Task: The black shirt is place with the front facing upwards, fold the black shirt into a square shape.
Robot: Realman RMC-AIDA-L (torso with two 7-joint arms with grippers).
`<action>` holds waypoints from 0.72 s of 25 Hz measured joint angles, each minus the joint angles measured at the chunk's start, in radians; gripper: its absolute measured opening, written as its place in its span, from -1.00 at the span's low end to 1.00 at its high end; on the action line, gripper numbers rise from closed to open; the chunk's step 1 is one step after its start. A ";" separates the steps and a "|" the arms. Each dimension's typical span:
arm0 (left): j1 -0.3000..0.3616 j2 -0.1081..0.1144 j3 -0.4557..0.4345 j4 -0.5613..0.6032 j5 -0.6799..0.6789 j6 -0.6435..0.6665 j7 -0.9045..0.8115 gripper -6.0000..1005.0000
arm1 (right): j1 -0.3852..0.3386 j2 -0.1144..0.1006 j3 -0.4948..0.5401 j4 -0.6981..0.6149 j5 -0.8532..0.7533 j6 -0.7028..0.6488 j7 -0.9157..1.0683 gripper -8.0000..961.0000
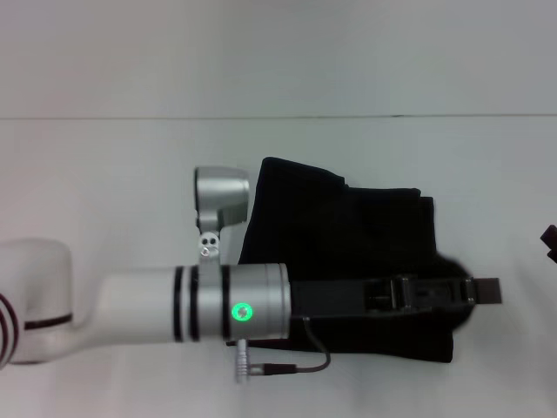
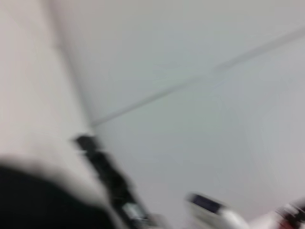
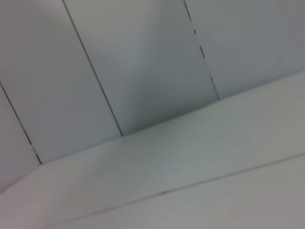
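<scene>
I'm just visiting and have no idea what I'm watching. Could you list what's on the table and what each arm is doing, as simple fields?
Surface: white table
Item: black shirt, already folded into a compact, roughly rectangular bundle
Lettering: not visible
Left arm: stretched across the shirt, its left claw at the shirt's right edge
Left claw fingers: cannot tell
Right arm: only a dark bit at the head view's right edge

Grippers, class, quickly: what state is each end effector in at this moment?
Left gripper: stretched across the black shirt; open or closed cannot be told.
Right gripper: only a sliver at the edge; cannot be told.
</scene>
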 joint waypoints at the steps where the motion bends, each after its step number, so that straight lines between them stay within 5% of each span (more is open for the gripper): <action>1: 0.018 0.000 0.013 0.042 0.001 0.058 0.005 0.38 | -0.004 -0.001 0.003 -0.001 0.000 -0.021 0.000 0.93; 3: 0.062 0.002 0.039 0.127 0.002 0.151 0.007 0.46 | -0.008 -0.004 0.002 -0.006 -0.001 -0.065 0.005 0.93; 4: 0.141 0.009 0.061 0.239 0.002 0.227 0.005 0.50 | -0.008 -0.006 -0.001 -0.010 -0.003 -0.093 0.010 0.93; 6: 0.166 0.011 0.062 0.271 0.002 0.245 0.006 0.58 | -0.005 -0.007 -0.016 -0.028 -0.014 -0.152 0.035 0.93; 10: 0.335 0.030 0.052 0.466 -0.008 0.288 0.041 0.86 | 0.028 -0.007 -0.075 -0.143 -0.047 -0.241 0.164 0.92; 18: 0.443 0.071 0.029 0.494 0.025 0.278 0.116 0.89 | 0.155 -0.007 -0.348 -0.642 -0.229 -0.257 0.721 0.92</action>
